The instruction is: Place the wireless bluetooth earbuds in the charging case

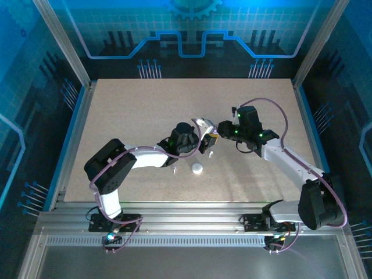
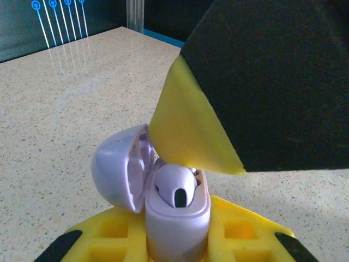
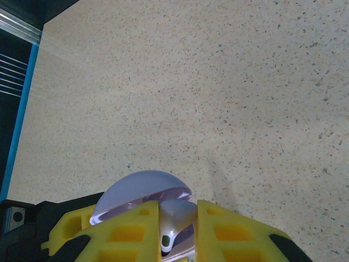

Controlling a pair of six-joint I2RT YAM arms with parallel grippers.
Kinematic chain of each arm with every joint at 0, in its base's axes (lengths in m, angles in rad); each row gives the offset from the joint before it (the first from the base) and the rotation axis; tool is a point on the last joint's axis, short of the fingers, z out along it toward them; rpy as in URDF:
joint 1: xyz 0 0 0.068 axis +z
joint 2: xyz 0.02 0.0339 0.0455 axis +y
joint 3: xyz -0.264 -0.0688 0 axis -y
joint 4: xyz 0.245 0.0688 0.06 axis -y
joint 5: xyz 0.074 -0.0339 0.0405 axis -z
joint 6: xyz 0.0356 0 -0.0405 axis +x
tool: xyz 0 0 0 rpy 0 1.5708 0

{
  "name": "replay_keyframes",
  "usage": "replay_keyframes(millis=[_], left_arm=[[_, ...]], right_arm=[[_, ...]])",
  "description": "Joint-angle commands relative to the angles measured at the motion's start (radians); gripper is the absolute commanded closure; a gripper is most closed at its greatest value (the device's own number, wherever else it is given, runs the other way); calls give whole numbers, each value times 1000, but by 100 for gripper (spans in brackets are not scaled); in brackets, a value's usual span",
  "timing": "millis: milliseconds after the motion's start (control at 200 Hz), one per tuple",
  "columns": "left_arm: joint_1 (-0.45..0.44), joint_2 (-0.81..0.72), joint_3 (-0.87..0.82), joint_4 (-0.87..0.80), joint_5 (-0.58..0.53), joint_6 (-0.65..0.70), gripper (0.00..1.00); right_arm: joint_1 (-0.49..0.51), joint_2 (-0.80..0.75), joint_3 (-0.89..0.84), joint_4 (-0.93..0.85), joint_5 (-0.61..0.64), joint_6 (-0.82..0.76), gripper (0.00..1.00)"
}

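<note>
Earbud point(image 3: 174, 212) pinched in right jaws rests in open purple case point(image 2: 177, 229).

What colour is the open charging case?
Pale lilac: a glossy plastic clamshell charging case. It shows clearest in the left wrist view.

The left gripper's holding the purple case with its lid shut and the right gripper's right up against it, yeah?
No, the lid is open, tipped aside, as the left wrist view shows. The left gripper does hold the purple case, with the right gripper against it.
</note>
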Motion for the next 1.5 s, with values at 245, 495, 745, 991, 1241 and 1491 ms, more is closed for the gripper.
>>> replay_keyframes(millis=[245, 495, 745, 991, 1241, 1491], left_arm=[[-8, -59, 6, 71, -5, -14, 86], [-8, -70, 8, 59, -5, -11, 86], [-8, -89, 2, 51, -8, -3, 86], [-8, -95, 4, 48, -4, 7, 86], [-8, -95, 4, 45, -3, 7, 86], [-8, -93, 7, 31, 1, 11, 86]], right_arm=[[12, -7, 16, -28, 23, -5, 82], [12, -10, 24, -28, 13, -6, 81], [15, -22, 18, -22, 0, 0, 81], [20, -40, 7, -7, 0, 11, 80], [20, -56, 6, -8, 0, 13, 76], [19, -74, 9, -5, -3, 13, 71]])
